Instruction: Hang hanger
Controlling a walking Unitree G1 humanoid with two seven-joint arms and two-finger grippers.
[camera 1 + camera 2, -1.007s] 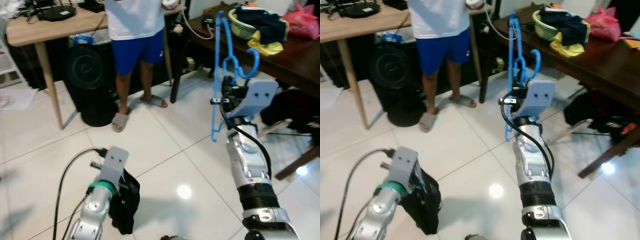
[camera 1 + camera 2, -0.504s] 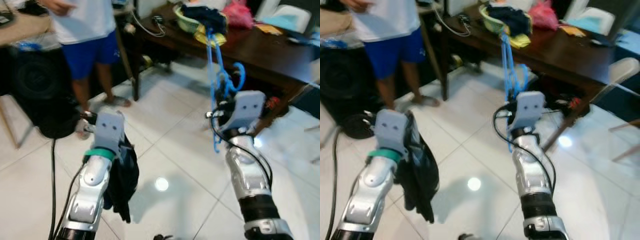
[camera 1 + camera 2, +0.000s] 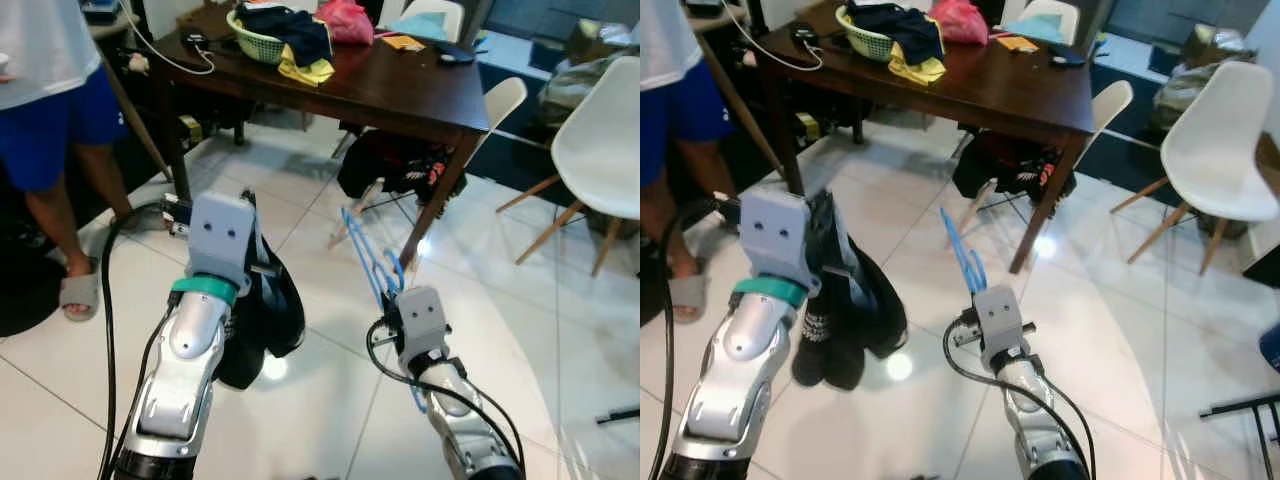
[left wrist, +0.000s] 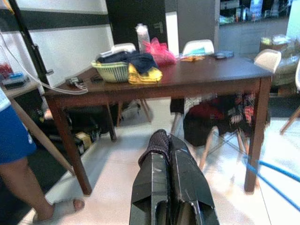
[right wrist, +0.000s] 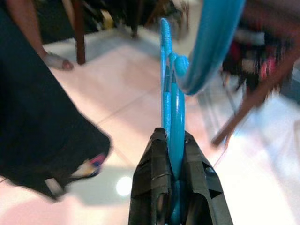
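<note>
From my seat I see the right gripper (image 5: 173, 154) clamped on the blue hanger (image 3: 372, 270), its two black fingers (image 5: 154, 164) pressed against the plastic on either side; the hanger rises from the gripper and tilts toward the dark wooden worktop (image 3: 400, 85), its top near the worktop's front leg (image 3: 440, 205). The left gripper (image 4: 166, 150) is closed on a dark garment (image 3: 265, 310), which hangs down beside the left arm above the white tiled floor (image 3: 320, 400). On the worktop sits a green basket (image 3: 250, 22) heaped with dark and yellow clothes, with a pink bag (image 3: 345, 20) just beside it. Under the worktop lies a pile of dark clothing (image 3: 395, 165). A white chair (image 3: 600, 150) stands well apart from the worktop, to its right, and another pale chair (image 3: 500, 100) is tucked against the worktop's near corner. A person in blue shorts (image 3: 45, 120) and a sandal (image 3: 78, 292) stands left of the worktop.
</note>
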